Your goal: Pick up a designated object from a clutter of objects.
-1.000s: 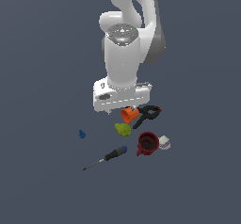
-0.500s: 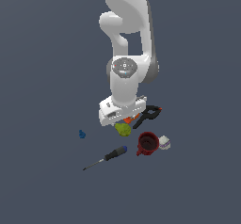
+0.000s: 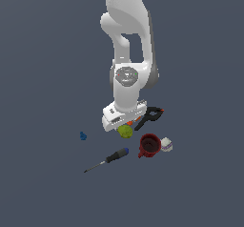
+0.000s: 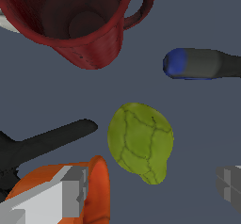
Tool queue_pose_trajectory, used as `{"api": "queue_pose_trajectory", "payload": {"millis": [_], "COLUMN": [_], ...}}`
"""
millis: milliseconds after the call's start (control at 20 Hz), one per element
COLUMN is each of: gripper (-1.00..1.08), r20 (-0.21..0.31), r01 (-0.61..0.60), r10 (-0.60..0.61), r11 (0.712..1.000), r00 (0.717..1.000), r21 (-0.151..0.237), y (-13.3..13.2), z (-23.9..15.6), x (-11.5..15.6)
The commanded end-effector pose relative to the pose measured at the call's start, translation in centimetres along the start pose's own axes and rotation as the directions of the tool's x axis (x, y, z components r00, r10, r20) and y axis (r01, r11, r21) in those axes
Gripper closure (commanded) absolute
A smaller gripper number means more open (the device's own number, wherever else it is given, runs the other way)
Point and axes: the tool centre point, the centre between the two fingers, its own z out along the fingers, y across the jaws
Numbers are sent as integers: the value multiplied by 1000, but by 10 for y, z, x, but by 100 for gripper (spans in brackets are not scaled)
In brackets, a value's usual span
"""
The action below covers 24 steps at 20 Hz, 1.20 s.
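The designated object, a yellow-green lumpy ball (image 3: 125, 131), lies in the clutter just under my gripper (image 3: 124, 127). In the wrist view the lump (image 4: 140, 142) sits between my two grey fingers (image 4: 63, 195), which stand wide apart and do not touch it. My gripper (image 4: 149, 185) is open and empty. The orange cup (image 4: 96, 185) lies beside the lump, partly behind one finger. In the exterior view the cup is almost fully hidden by the hand.
A red mug (image 3: 149, 146) and a white-purple piece (image 3: 166, 145) lie to the exterior view's right of the lump. A black clamp (image 3: 148, 117) lies behind it. A blue-handled screwdriver (image 3: 112, 157) lies in front, and a tiny blue piece (image 3: 83, 136) to the left.
The arm has come down over the clutter. The hand now sits low over the yellow-green lump and covers the orange cup. No object has moved.
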Motion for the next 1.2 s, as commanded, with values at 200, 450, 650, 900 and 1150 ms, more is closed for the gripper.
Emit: {"api": "queue_pose_trajectory", "payload": {"millis": [200, 450, 650, 900, 1150], "gripper": [-92, -92, -92, 108, 108], "r20": [-1, -1, -2, -2, -2], "r01": [1, 3, 4, 4, 4], "r10": [-1, -3, -4, -4, -4], "r11": [1000, 1000, 1000, 1000, 1000], "r00": [1000, 1000, 1000, 1000, 1000], "r21": [0, -1, -1, -1, -1], "y": [0, -1, -1, 0, 0], "z": [8, 32, 47, 51, 51], "x": [0, -1, 0, 0, 0]}}
